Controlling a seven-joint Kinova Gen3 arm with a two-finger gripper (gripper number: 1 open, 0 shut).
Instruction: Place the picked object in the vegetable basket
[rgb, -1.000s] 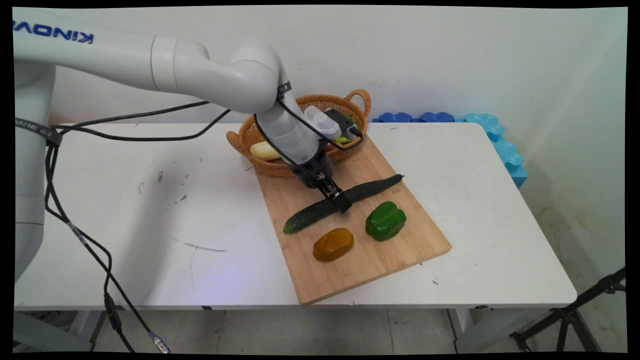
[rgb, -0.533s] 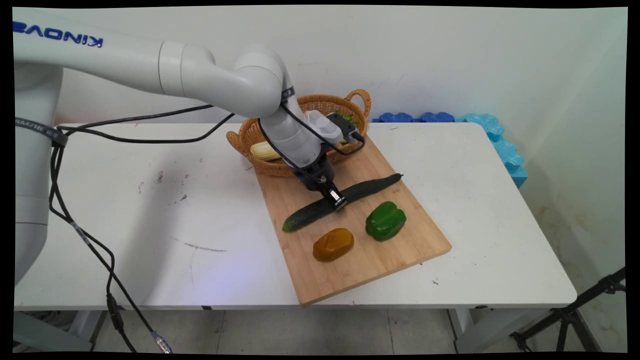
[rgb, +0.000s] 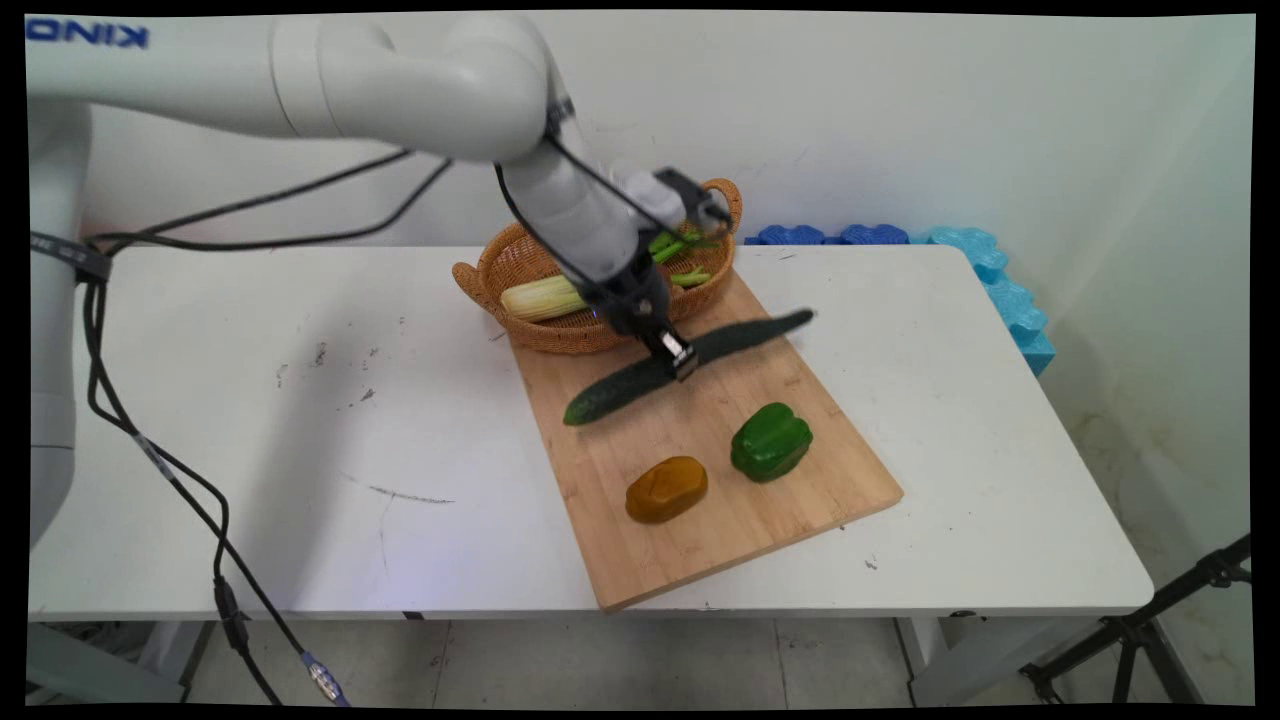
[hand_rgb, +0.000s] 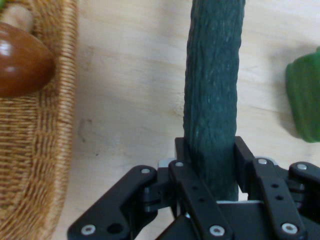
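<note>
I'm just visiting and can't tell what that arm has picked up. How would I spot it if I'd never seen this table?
Find the wooden cutting board in the middle of the white table, in front of the wicker basket. Just above its far end, the black gripper is clamped round the middle of a long, dark green cucumber. Unlike the blocky green pepper and the brown potato lying on the board, it is slender, bumpy-skinned and lifted off the wood.

The main view looks down from above the near side of the bench (rgb: 300, 450), across it to the wall behind. The hand view rides on the tool (hand_rgb: 210, 160), very close, facing along it. Both show the cucumber (rgb: 620, 385), wooden board (rgb: 720, 530), basket (rgb: 520, 265) and green pepper (rgb: 770, 440).
</note>
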